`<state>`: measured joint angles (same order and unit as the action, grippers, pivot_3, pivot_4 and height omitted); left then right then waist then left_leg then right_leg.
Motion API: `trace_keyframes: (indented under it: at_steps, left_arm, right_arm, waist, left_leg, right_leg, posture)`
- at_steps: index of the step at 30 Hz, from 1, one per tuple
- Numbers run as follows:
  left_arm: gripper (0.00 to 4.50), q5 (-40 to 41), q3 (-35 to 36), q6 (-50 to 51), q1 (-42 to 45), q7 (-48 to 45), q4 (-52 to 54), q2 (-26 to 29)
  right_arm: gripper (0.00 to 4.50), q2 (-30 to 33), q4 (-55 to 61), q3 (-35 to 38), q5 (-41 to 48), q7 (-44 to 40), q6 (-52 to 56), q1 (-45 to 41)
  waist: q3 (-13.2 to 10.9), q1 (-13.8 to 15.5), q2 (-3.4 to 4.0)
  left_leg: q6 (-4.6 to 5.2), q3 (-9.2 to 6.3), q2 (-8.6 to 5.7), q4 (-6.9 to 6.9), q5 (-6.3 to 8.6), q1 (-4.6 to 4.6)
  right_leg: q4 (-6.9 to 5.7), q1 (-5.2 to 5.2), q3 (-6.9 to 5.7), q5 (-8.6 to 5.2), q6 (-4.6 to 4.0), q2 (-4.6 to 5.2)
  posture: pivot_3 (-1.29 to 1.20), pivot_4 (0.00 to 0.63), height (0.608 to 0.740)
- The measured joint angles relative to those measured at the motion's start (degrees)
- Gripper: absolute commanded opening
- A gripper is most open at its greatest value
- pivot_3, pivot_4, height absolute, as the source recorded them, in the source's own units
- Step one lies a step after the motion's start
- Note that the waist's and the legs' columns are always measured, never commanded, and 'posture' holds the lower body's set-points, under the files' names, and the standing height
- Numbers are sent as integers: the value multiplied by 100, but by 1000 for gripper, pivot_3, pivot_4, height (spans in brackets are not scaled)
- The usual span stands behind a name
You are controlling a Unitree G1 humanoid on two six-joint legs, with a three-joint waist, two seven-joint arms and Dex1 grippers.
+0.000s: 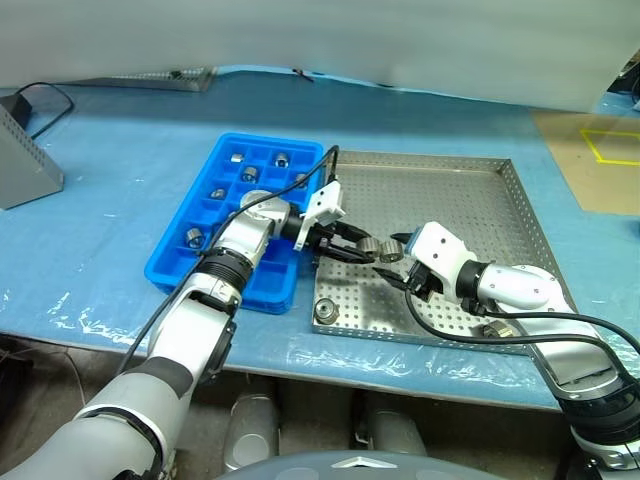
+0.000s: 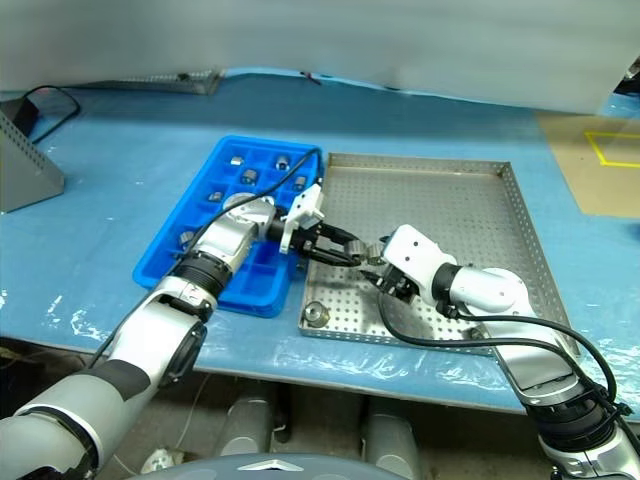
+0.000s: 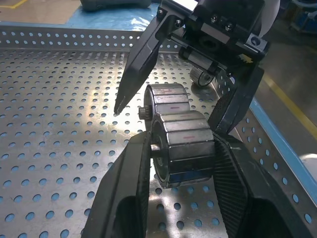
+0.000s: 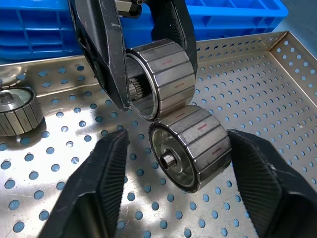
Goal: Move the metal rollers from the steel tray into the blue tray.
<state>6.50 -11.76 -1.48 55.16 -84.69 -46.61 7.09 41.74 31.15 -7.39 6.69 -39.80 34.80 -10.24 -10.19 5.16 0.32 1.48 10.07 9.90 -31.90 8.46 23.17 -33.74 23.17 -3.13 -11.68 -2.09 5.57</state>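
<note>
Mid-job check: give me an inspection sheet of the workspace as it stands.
Surface: table covered in blue sheeting.
Job's things: blue tray holds about six metal rollers; steel tray holds a loose roller near its front edge.
Clutter: grey box at the left; spare metal tray at the far edge.
Hands: left hand shut on a gripped roller; right hand open, its fingers either side of a second roller.
Cables: black cable along the right arm; another cable far left.
Surroundings: yellow floor tape.
</note>
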Motion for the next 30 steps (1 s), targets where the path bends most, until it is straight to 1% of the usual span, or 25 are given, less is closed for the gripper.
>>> trace_keyframes:
  at_steps: [2, 4, 5, 6, 14, 17, 21, 30]
  left_arm:
    - [1697, -5, -4, -4, 30, -21, -33, -6]
    - [1697, -16, -6, -55, 51, -9, -58, -23]
    - [1697, -21, -6, -63, 59, -5, -69, -27]
    - [1697, -26, -7, -79, 65, -5, -78, -33]
    - [1697, -51, -7, -160, 107, 76, -203, -83]
    - [1697, -66, -5, -199, 137, 137, -250, -122]
    - [1697, -115, -1, -251, 202, 314, -323, -228]
    - [1697, -164, -4, -186, 198, 640, -346, -317]
  right_arm:
    - [1826, 16, -6, 6, -7, 3, -9, 11]
    - [1826, 18, -6, 5, -35, 20, -15, 12]
    - [1619, 18, -6, 5, -39, 26, -15, 12]
    - [1560, 17, -6, 5, -42, 31, -12, 12]
    - [1558, 3, -2, -4, -105, 83, 54, 2]
    - [1558, 59, -1, -2, -125, 76, 98, -40]
    - [1558, 280, 12, -28, -420, 86, -43, -74]
    - [1558, 603, -587, -438, -1536, 419, -1556, 0]
  waist:
    - [0, -2, 0]
    - [0, -7, 0]
    - [0, -10, -1]
    - [0, -16, 0]
    - [0, -75, -1]
    - [-1, -112, -1]
    - [-1, -119, -1]
    - [-1, -118, -2]
  left_leg:
    - [0, 0, 0, 0, 0, 0]
    - [0, 0, 0, 0, 0, 0]
    - [0, 0, 0, 0, 0, 0]
    - [0, 0, 0, 0, 0, 0]
    - [0, 0, -1, 0, 0, 1]
    - [0, 0, -1, 0, 0, 0]
    - [0, 0, -1, 0, 0, 0]
    - [0, 0, -1, 0, 0, 0]
  right_leg:
    - [0, 0, 0, 0, 0, 0]
    - [0, 0, 0, 0, 0, 0]
    - [1, 0, 0, 0, 0, 0]
    - [1, 0, 0, 0, 0, 0]
    - [1, 0, 0, 0, 0, 0]
    - [1, 0, 0, 0, 0, 0]
    - [1, 0, 0, 0, 0, 0]
    - [1, 0, 0, 0, 1, 0]
  posture:
    - [-138, 150, 740]
    - [-140, 150, 740]
    - [-141, 150, 740]
    - [-143, 150, 740]
    - [-155, 150, 740]
    - [-160, 150, 740]
    - [-148, 150, 740]
    - [-95, 150, 740]
